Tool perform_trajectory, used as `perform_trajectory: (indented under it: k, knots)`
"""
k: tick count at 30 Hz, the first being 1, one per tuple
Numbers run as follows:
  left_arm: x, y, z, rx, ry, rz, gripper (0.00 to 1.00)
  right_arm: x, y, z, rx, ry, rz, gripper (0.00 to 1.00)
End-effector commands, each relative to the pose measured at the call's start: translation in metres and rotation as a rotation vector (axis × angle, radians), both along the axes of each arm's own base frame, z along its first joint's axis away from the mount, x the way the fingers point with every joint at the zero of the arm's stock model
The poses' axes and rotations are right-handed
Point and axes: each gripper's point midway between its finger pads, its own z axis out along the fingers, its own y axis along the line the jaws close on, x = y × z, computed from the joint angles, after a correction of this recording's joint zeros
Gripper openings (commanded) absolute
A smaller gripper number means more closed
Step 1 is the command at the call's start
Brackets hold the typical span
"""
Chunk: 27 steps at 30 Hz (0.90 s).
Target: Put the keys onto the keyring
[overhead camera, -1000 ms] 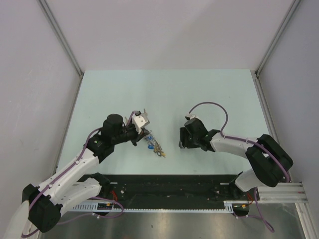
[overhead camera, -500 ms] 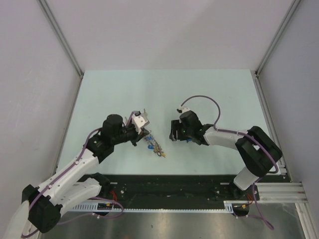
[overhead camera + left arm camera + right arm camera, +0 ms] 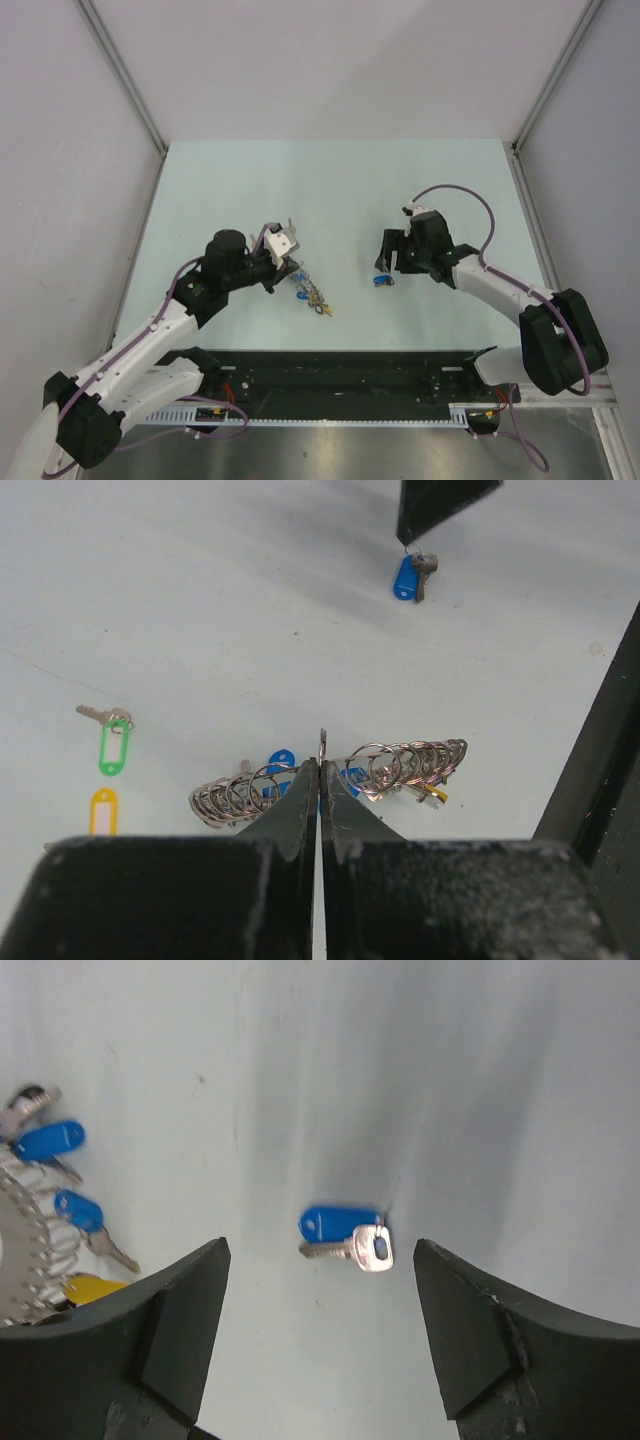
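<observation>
Left of the keyring (image 3: pixel 400 765), in the left wrist view, lie the green key (image 3: pixel 112 742) and orange key (image 3: pixel 103 812). The left gripper (image 3: pixel 320 770) is clenched on the keyring's rim. Right of the keyring, well apart, 1 blue key (image 3: pixel 345 1235) lies flat beneath the right gripper (image 3: pixel 318 1252), jaws spread wide and empty. Light, thin and probably slippery, it looks best pinched by its plastic tag.
</observation>
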Motion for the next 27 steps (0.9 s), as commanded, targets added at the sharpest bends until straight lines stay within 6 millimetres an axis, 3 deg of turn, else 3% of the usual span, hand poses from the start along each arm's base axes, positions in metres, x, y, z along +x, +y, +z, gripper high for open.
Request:
perform_trajectory:
  k: [1, 5, 14, 27]
  knots:
    - [0.008, -0.005, 0.040, -0.063, -0.107, -0.007, 0.00, -0.036, -0.004, -0.028, 0.026, 0.103, 0.006, 0.80]
    - [0.008, -0.005, 0.040, -0.063, -0.106, -0.007, 0.00, -0.041, -0.003, -0.038, 0.059, 0.104, -0.007, 0.80]
    - [0.007, -0.005, 0.039, -0.061, -0.105, -0.011, 0.00, -0.031, 0.003, -0.051, 0.063, 0.086, 0.006, 0.80]
    - [0.007, -0.005, 0.040, -0.062, -0.104, -0.012, 0.00, -0.041, 0.039, -0.051, 0.143, 0.105, 0.074, 0.79]
